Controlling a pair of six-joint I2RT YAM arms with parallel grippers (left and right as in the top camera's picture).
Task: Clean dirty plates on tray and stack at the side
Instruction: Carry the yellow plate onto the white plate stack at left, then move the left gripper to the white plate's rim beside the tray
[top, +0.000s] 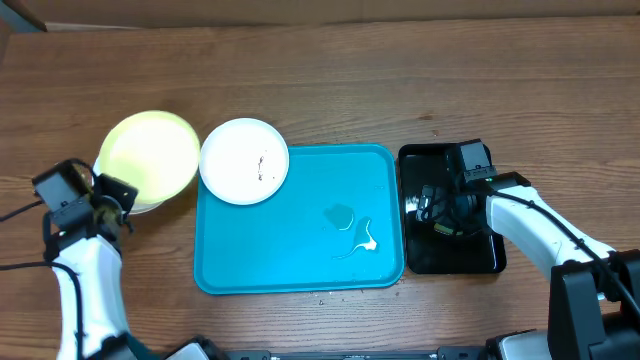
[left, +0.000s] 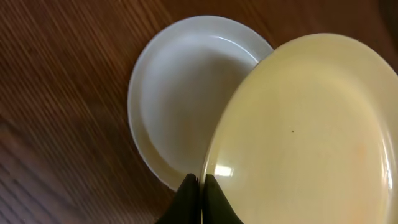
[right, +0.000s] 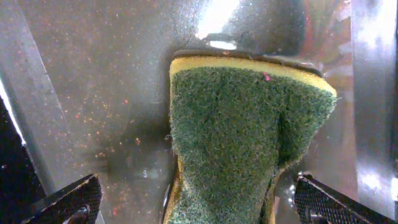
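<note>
Holding the yellow-green plate by its rim, the left gripper has its jaws closed on the near edge, at bottom centre of the wrist view. The plate is tilted and lies partly over a white plate that sits flat on the table. I judge it is being set on top to make the stack, w/ the rim pinch chosen because a flat plate gives no other hold. In the overhead view this pair is at upper left, just beside the blue tray. The other white plate, w/ small brown smears, overlaps the tray's upper-left corner, so prob. one plate is left to clean. A wet patch shows on the tray, right of centre. The right gripper hangs over the black tray at the right of the overhead frame, fingers spread wide w/ a green sponge between them, not squeezed; prob. parked there to keep drips off the table.
</note>
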